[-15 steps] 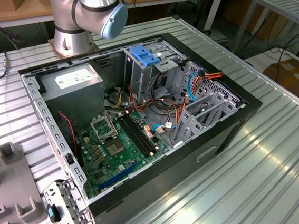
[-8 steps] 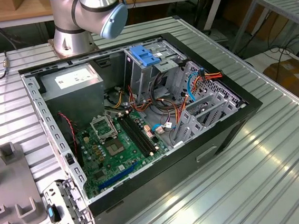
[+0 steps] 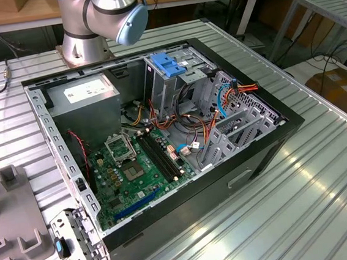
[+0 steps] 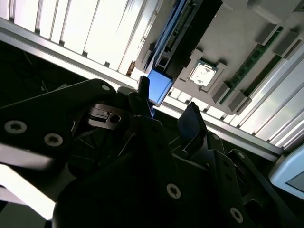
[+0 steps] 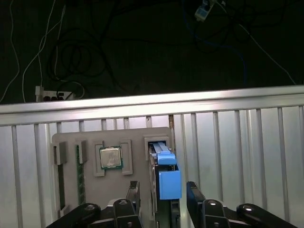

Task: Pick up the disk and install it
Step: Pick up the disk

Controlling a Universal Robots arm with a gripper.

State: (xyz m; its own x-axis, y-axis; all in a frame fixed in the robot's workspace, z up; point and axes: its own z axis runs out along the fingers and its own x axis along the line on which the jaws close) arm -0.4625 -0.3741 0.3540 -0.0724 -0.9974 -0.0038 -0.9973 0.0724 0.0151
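The disk [image 5: 168,183] stands on edge in a slot of a grey holder tray [image 5: 135,140], its blue rail facing the camera. In the first wrist view my gripper [image 5: 164,195] is open, with one black finger on each side of the disk and a gap showing at both sides. The second wrist view shows the same gripper [image 4: 166,107] with the disk's blue end [image 4: 159,88] just past its fingertips [image 4: 192,118]. An open computer case [image 3: 268,151] lies on the table in the exterior view, with its drive cage and blue handle [image 3: 170,66] near the back.
The holder tray also carries a processor chip [image 5: 110,157] and memory sticks [image 5: 80,173]. Beyond the tray the slatted metal table [image 5: 237,142] ends at an edge, with cables on the dark floor past it. Inside the case sit a grey power-supply box [image 3: 87,92], a motherboard [image 3: 134,170] and wiring.
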